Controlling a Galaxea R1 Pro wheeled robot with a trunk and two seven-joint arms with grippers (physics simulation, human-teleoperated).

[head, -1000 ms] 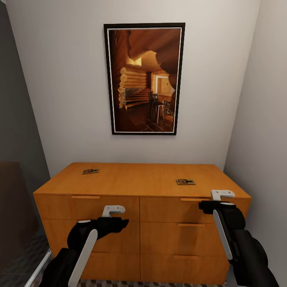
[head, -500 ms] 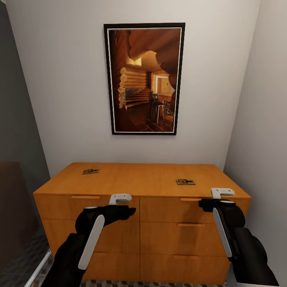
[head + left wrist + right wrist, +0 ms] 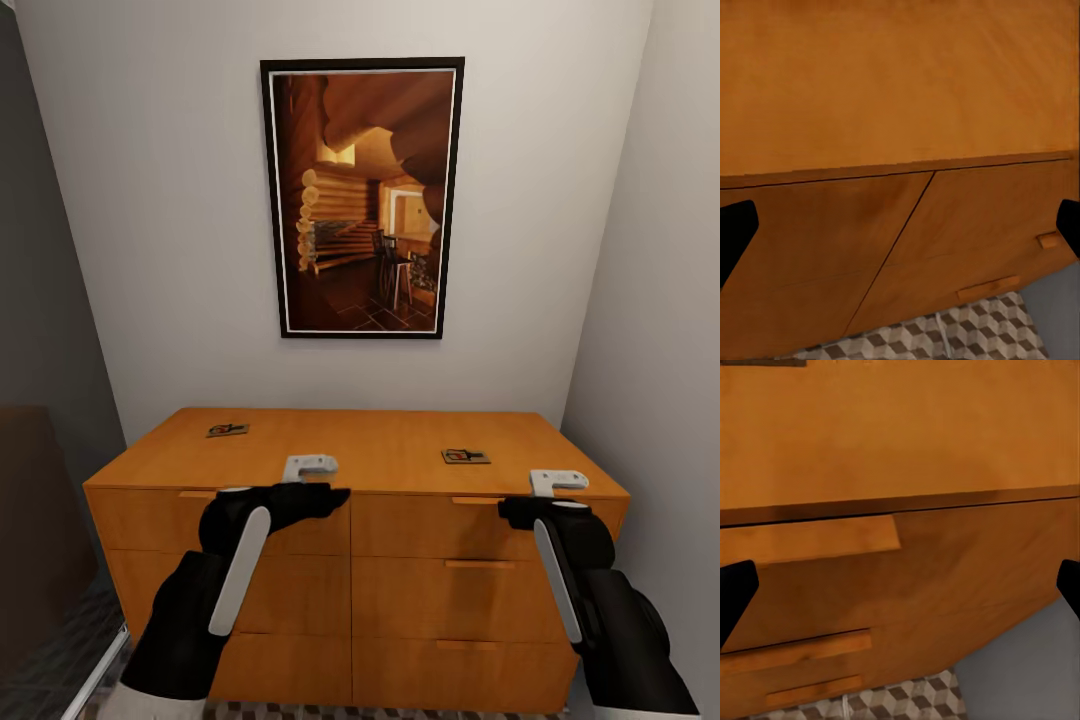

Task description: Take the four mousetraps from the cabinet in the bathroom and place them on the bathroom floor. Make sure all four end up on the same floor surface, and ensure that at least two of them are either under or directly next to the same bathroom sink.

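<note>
Two mousetraps lie on top of an orange wooden dresser (image 3: 350, 450): one small tan slab (image 3: 228, 430) at its back left, the other (image 3: 466, 456) towards the front right. My left gripper (image 3: 335, 496) hangs in front of the dresser's top front edge, near the middle. It is open, with the black fingertips (image 3: 735, 232) far apart and nothing between them. My right gripper (image 3: 508, 514) is level with the top right drawer, below the right mousetrap, and is also open (image 3: 900, 589). The sink is out of view.
A framed picture (image 3: 362, 198) hangs on the white wall above the dresser. A white side wall (image 3: 660, 330) closes in on the right, and a dark panel (image 3: 40, 330) on the left. Cube-patterned floor tiles (image 3: 975, 330) show below the drawers.
My left arm has risen and swung right, from the middle drawer's height to the dresser's top edge. The right gripper has lifted very slightly.
</note>
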